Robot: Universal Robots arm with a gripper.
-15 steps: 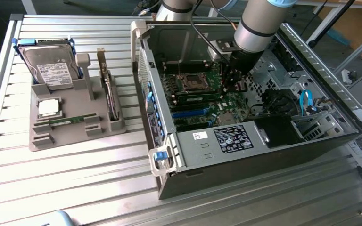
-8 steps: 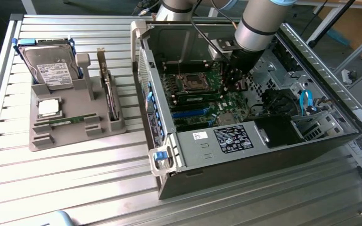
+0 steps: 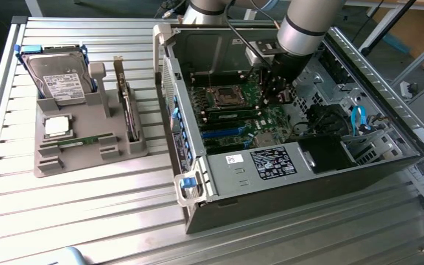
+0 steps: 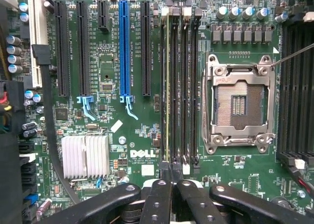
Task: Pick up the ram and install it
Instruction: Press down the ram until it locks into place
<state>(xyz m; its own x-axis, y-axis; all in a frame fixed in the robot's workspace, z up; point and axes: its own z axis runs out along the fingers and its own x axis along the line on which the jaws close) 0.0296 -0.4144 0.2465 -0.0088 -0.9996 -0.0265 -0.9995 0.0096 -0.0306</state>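
With the black gripper (image 4: 169,185) fingers pressed together over the long thin green ram stick (image 4: 168,87) standing edge-on in its black motherboard slot (beside the silver processor socket (image 4: 239,104)), you should press straight down, evenly, never tilting.

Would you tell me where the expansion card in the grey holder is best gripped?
Probably its free top edge, pinched across the thin board from straight above: the expansion card stands on edge in the holder, its lower edge seated there.
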